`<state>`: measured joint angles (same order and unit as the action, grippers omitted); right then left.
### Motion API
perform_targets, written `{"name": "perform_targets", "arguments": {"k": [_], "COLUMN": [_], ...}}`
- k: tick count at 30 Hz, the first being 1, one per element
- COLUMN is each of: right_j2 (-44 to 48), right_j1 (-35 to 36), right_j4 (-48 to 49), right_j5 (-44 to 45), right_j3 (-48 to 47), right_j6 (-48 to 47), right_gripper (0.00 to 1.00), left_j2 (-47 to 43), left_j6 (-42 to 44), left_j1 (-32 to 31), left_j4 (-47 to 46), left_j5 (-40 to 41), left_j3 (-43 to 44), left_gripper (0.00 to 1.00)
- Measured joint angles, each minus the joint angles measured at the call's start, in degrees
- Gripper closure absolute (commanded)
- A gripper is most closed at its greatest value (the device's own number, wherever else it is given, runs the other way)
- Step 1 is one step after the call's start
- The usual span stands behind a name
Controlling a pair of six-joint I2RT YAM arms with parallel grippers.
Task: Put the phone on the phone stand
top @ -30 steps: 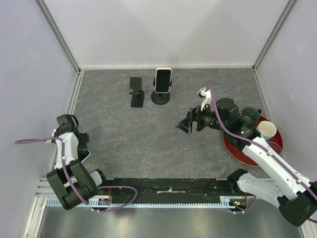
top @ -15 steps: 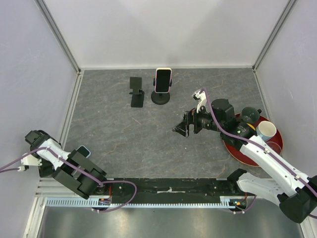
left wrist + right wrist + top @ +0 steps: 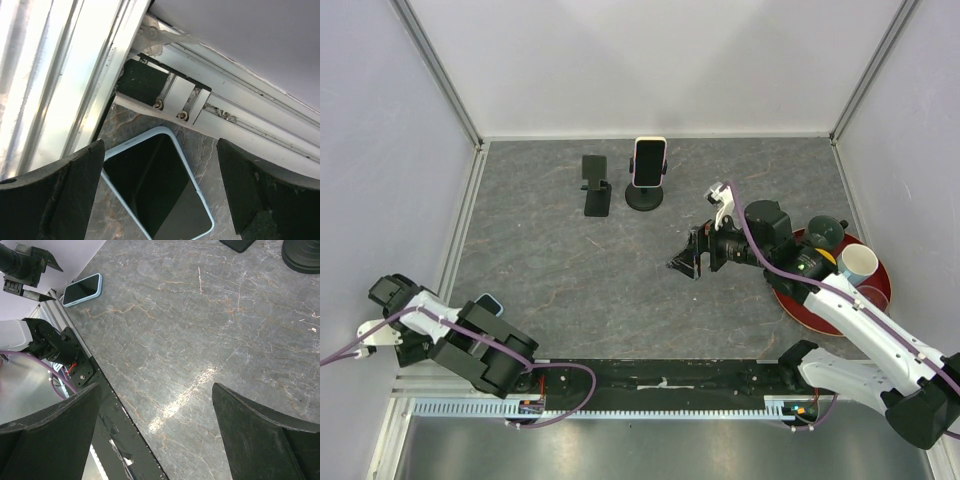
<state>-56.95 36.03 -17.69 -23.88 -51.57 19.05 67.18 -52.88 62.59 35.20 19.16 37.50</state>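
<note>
The phone [image 3: 487, 303], in a light blue case, is laid flat with its dark screen up at the near left corner of the worktop [image 3: 620, 270], just beside the metal rail [image 3: 55, 90] along the left edge. The left gripper [image 3: 160, 210] is held to the left of it. Its black fingers [image 3: 50, 195] are spread wide, both pointing toward the phone, and nothing is held between them. Whether they touch the phone cannot be told for sure, but they seem to be a little short of it. The right gripper [image 3: 685, 262] is held over the middle of the worktop, a bit toward the right edge and well apart from the phone. Its own fingers [image 3: 270, 440] are spread wide too, and nothing is gripped by them. Two stands are set near the far edge. The black phone stand [image 3: 595, 185] is on the left. The round stand [image 3: 644, 197] just beside it is filled by another phone [image 3: 648, 160] in a pale case. By the right edge a red tray [image 3: 876, 298] is set, and a white cup [image 3: 860, 263] and a dark bowl [image 3: 825, 232] are kept on it.
</note>
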Motion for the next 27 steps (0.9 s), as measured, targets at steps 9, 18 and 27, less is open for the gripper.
{"name": "perform_targets", "arguments": {"k": [9, 18, 27], "right_j2": [0.24, 0.74, -0.28], "right_j1": [0.2, 0.2, 0.24], "right_j4": [-0.22, -0.46, -0.5], "right_j5": [0.33, 0.74, 0.81], "right_j3": [0.0, 0.0, -0.57], "right_j6": [-0.46, -0.81, -0.74], "right_gripper": [0.02, 0.02, 0.02], "left_j2": [-2.29, -1.11, 1.55], "left_j6": [-0.11, -0.42, -1.81], "left_j1": [0.68, 0.02, -19.8], "left_j4": [-9.22, -14.01, -19.15], "left_j5": [-4.57, -12.28, -14.27], "left_j3": [-7.98, -8.55, -7.87], "left_gripper": [0.0, 0.09, 0.1]}}
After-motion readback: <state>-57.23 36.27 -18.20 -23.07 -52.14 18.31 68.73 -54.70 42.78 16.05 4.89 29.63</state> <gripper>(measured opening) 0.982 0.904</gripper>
